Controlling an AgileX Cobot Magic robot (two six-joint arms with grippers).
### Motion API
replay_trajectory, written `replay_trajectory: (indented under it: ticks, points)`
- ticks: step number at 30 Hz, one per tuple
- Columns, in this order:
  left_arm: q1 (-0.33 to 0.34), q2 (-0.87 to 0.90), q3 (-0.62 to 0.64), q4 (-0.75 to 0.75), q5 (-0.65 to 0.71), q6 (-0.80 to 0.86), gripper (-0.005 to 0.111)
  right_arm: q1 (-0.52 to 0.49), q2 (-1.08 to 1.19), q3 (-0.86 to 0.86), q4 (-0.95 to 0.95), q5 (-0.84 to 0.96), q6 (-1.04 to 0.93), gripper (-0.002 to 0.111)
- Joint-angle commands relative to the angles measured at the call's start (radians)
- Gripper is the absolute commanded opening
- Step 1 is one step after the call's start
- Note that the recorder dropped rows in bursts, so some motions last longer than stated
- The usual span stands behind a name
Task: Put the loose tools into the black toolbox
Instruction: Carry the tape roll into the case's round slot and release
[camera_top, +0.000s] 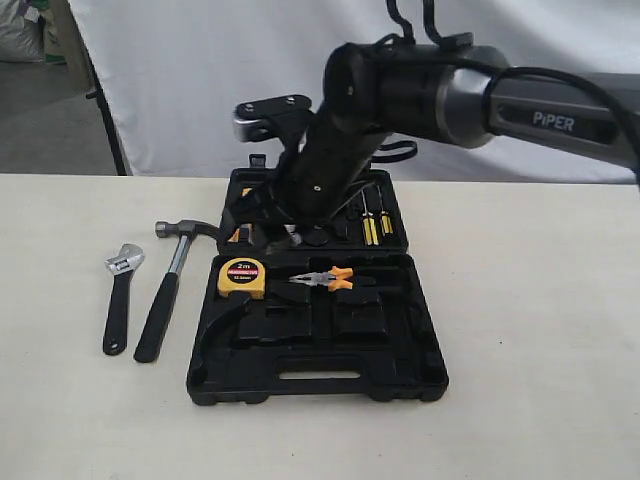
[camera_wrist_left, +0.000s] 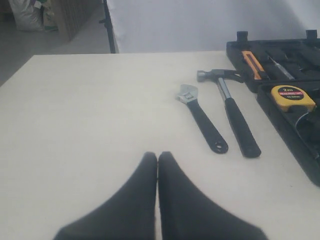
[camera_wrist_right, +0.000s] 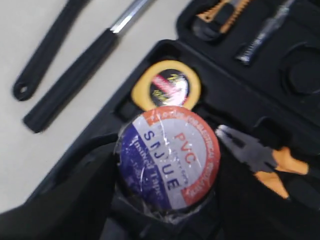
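The black toolbox (camera_top: 320, 378) lies open mid-table, its slot handle at the near edge. My right gripper (camera_wrist_right: 165, 167) is shut on the small tape roll (camera_wrist_right: 167, 157), whose round PVC label faces the camera. It hangs over the near half of the toolbox, beside the yellow tape measure (camera_wrist_right: 166, 87). The claw hammer (camera_top: 172, 282) and the adjustable wrench (camera_top: 119, 298) lie side by side on the table left of the box. My left gripper (camera_wrist_left: 157, 156) is shut on nothing, high over bare table, well short of the wrench (camera_wrist_left: 201, 118) and hammer (camera_wrist_left: 234, 111).
Orange-handled pliers (camera_top: 326, 280) and the tape measure (camera_top: 241, 276) sit in the near half. Screwdrivers (camera_top: 371, 222) and an orange utility knife sit in the far half. The right arm (camera_top: 420, 90) reaches across above the box. A white backdrop (camera_top: 200, 80) hangs behind the table.
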Motion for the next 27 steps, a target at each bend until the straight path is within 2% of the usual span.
replay_trajectory:
  ticks: [1, 13, 22, 24, 27]
  points:
    - [0.025, -0.003, -0.003, 0.004, -0.007, -0.005, 0.001, -0.065, 0.076, -0.001, -0.005, -0.136, 0.009, 0.0]
    - [0.025, -0.003, -0.003, 0.004, -0.007, -0.005, 0.001, -0.126, 0.241, -0.001, -0.013, -0.526, 0.009, 0.0]
    - [0.025, -0.003, -0.003, 0.004, -0.007, -0.005, 0.001, -0.128, 0.284, -0.001, -0.032, -0.625, 0.014, 0.0]
    - [0.025, -0.003, -0.003, 0.004, -0.007, -0.005, 0.001, -0.128, 0.284, -0.001, -0.047, -0.625, 0.023, 0.006]
    - [0.025, -0.003, -0.003, 0.004, -0.007, -0.005, 0.001, -0.129, 0.288, -0.001, -0.058, -0.607, 0.023, 0.039]
